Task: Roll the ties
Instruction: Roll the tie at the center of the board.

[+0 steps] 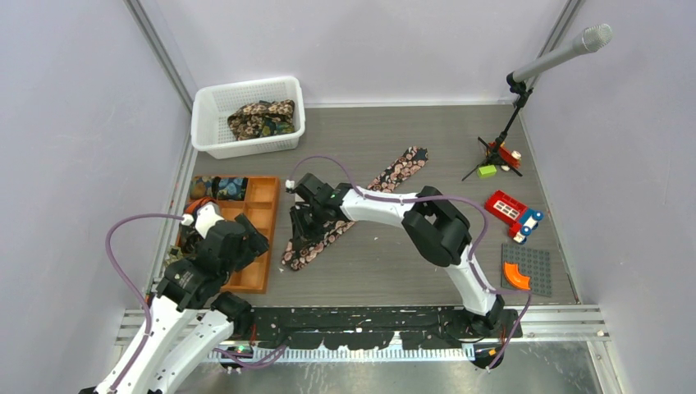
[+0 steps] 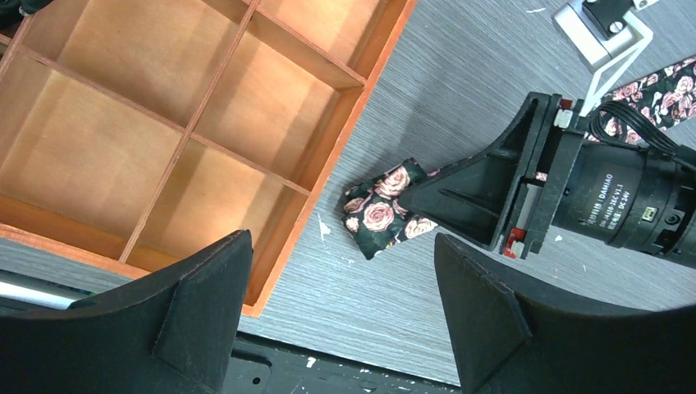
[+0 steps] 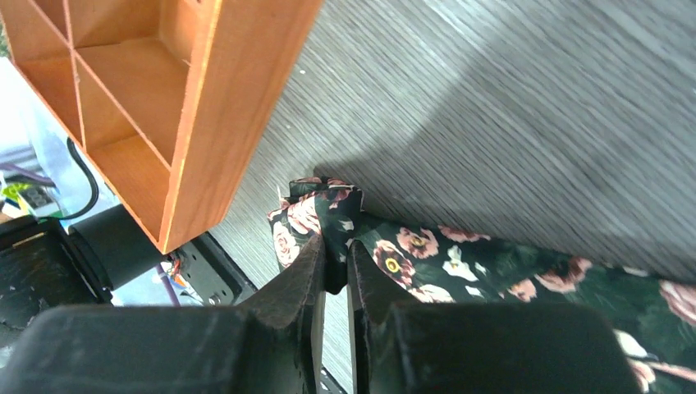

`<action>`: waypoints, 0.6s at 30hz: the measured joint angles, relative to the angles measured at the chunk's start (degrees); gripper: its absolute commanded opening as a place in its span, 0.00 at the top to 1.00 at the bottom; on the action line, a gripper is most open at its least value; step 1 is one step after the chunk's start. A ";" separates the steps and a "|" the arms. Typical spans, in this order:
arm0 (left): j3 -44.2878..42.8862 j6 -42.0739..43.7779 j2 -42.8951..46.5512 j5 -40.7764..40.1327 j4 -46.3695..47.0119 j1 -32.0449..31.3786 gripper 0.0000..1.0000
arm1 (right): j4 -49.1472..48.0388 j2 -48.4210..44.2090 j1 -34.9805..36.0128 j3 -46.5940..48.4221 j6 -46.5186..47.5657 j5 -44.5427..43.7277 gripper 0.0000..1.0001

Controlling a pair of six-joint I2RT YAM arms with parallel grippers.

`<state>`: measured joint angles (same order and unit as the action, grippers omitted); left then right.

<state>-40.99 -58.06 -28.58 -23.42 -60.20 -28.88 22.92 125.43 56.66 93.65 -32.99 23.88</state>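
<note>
Desk first since it's the biggest thing: grey wood-grain, everything sits on it. Two arms. The right arm stretches far over to the left with its wrist bent down, and the right fingers are clenched on the folded near end of the black floral tie, right by the tray corner. The left arm is folded up over the tray's near edge, and the left fingers are spread wide with nothing in them, hovering above the desk.

One white mesh basket sits at the far left with a bundle of patterned ties in it; can't count those. One orange tray is just in front of it, with some dark fabric in its far compartments, too small to make out.

That one floral tie lies flat and diagonal across the middle of the desk, with its wide end pointing far-right.

Off to the right there's one mic stand, one grey baseplate and two red toys.
</note>
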 measured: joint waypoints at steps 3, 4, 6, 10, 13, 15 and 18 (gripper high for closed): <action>0.42 -0.02 -0.11 0.20 0.11 0.00 0.18 | -0.26 -1.40 0.00 -2.03 -2.73 -1.97 0.86; 0.55 0.00 -0.15 0.35 0.15 0.00 0.19 | -0.48 -1.92 0.02 -2.82 -3.65 -2.60 0.86; 0.79 0.00 -0.24 0.57 0.20 0.00 0.19 | -0.66 -2.93 0.02 -4.13 -5.38 -3.80 0.87; 1.14 0.00 -0.55 1.07 0.37 0.00 0.22 | -1.11 -4.70 0.02 -5.77 -8.33 -5.60 0.87; 1.66 0.02 -0.94 1.66 0.85 0.00 0.23 | -2.05 -6.08 0.00 -7.21 -10.23 -6.69 0.87; 2.27 0.04 -1.29 2.36 1.46 0.00 0.24 | -2.54 -7.10 0.02 -8.31 -11.23 -7.37 0.87; 3.08 0.26 -2.49 3.63 2.71 0.00 0.26 | -3.93 -8.44 0.02 -10.27 -12.39 -7.98 0.88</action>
<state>-37.91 -57.80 -31.07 -19.79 -57.49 -28.88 18.98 116.99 56.69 83.37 -45.39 15.90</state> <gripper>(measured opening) 0.760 0.170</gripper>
